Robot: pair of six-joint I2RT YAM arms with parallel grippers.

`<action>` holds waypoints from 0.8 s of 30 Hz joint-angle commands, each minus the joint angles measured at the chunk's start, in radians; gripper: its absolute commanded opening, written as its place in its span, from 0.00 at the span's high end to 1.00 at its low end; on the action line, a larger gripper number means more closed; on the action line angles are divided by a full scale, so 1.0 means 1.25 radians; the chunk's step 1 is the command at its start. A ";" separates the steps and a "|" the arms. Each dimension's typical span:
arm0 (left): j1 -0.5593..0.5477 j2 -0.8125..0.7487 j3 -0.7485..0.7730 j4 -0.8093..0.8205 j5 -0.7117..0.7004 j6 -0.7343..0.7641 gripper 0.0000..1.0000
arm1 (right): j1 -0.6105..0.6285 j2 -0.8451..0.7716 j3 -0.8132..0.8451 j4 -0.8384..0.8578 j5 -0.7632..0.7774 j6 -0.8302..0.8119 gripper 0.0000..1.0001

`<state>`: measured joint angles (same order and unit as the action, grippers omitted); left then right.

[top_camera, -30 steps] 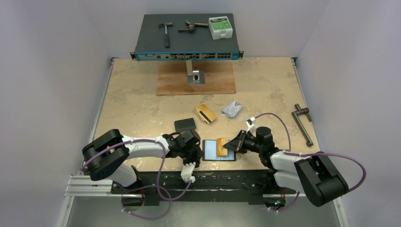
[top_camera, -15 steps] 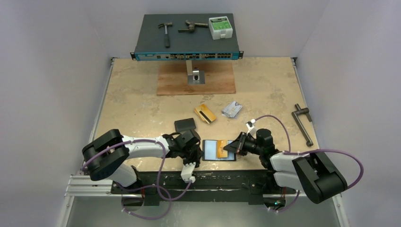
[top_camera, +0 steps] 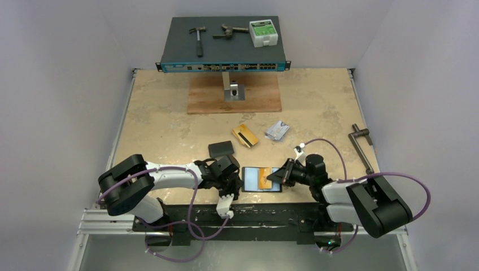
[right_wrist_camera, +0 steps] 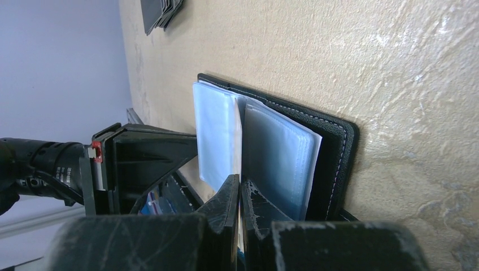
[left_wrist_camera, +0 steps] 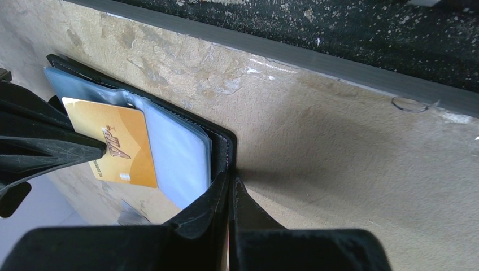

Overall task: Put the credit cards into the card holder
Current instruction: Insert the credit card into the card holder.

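Note:
The black card holder (top_camera: 252, 179) lies open near the table's front edge, its clear pockets (left_wrist_camera: 178, 149) facing up. My left gripper (top_camera: 236, 182) is shut on the holder's left edge (left_wrist_camera: 230, 169). My right gripper (top_camera: 275, 176) is shut on a gold-orange credit card (top_camera: 264, 178), whose far end sits between two stacks of clear pockets (right_wrist_camera: 277, 152). In the left wrist view the gold card (left_wrist_camera: 116, 148) rests on the pockets. Two small stacks of credit cards lie farther back: a gold one with a dark stripe (top_camera: 245, 135) on top and a silver-grey one (top_camera: 277, 130).
A plain black pouch (top_camera: 221, 149) lies just behind the left gripper. A metal crank tool (top_camera: 361, 148) is at the right edge. A wooden board (top_camera: 234, 94) and a network switch (top_camera: 223, 42) carrying tools stand at the back. The table's front rail (left_wrist_camera: 316, 56) runs close by.
The right arm has shifted slightly toward the card holder, carrying the gold card a little with it. The left arm and the holder have stayed put.

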<state>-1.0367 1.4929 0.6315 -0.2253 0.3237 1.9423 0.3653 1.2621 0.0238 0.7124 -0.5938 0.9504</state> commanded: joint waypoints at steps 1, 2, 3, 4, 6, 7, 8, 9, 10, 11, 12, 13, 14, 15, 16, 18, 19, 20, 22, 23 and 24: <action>-0.008 0.010 0.005 -0.033 0.003 -0.020 1.00 | -0.003 -0.002 -0.009 -0.007 0.013 -0.007 1.00; -0.008 0.011 0.006 -0.034 0.003 -0.020 1.00 | -0.002 -0.003 -0.009 -0.008 0.011 -0.009 1.00; -0.008 0.011 0.007 -0.034 0.002 -0.020 1.00 | -0.002 -0.003 -0.009 -0.011 0.008 -0.012 1.00; -0.008 0.012 0.008 -0.035 0.002 -0.021 1.00 | -0.003 -0.001 -0.009 -0.014 0.007 -0.017 1.00; -0.009 0.012 0.010 -0.034 0.003 -0.021 1.00 | -0.002 0.010 -0.009 -0.014 0.001 -0.020 1.00; -0.010 0.012 0.012 -0.035 0.003 -0.021 1.00 | -0.002 0.017 -0.009 -0.010 -0.001 -0.021 1.00; -0.009 0.012 0.013 -0.035 0.004 -0.021 1.00 | -0.002 0.024 -0.009 -0.006 -0.002 -0.019 1.00; -0.010 0.012 0.014 -0.035 0.004 -0.022 1.00 | -0.003 0.032 -0.009 -0.003 -0.003 -0.019 1.00; -0.010 0.012 0.015 -0.035 0.003 -0.022 1.00 | -0.002 0.041 -0.008 -0.004 -0.004 -0.021 1.00; -0.010 0.012 0.015 -0.035 0.003 -0.021 1.00 | -0.002 0.050 -0.005 0.002 -0.009 -0.022 1.00; -0.011 0.012 0.015 -0.035 0.003 -0.022 1.00 | -0.002 0.062 -0.004 0.010 -0.013 -0.022 1.00; -0.011 0.012 0.016 -0.035 0.003 -0.022 1.00 | -0.001 0.070 -0.001 0.012 -0.016 -0.023 1.00; -0.011 0.012 0.016 -0.035 0.002 -0.024 1.00 | -0.002 0.077 0.002 0.012 -0.020 -0.026 1.00; -0.011 0.012 0.017 -0.034 0.002 -0.026 1.00 | -0.002 0.083 0.005 0.017 -0.023 -0.026 1.00; -0.012 0.012 0.017 -0.034 0.002 -0.027 1.00 | -0.003 0.088 0.008 0.018 -0.027 -0.029 1.00; -0.011 0.011 0.017 -0.034 0.002 -0.028 1.00 | -0.002 0.095 0.011 0.020 -0.030 -0.033 1.00; -0.011 0.011 0.016 -0.034 0.002 -0.028 1.00 | -0.002 0.098 0.013 0.020 -0.033 -0.036 1.00; -0.011 0.011 0.016 -0.033 0.002 -0.029 1.00 | -0.002 0.099 0.016 0.021 -0.037 -0.040 1.00; -0.012 0.012 0.016 -0.033 0.002 -0.028 1.00 | -0.003 0.107 0.022 0.019 -0.041 -0.044 1.00; -0.011 0.012 0.015 -0.032 0.002 -0.028 1.00 | -0.002 0.111 0.025 0.020 -0.043 -0.046 1.00; -0.011 0.012 0.015 -0.032 0.002 -0.028 1.00 | -0.002 0.116 0.026 0.022 -0.045 -0.048 1.00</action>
<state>-1.0431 1.4933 0.6357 -0.2268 0.3134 1.9221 0.3630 1.3781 0.0376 0.7628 -0.6422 0.9386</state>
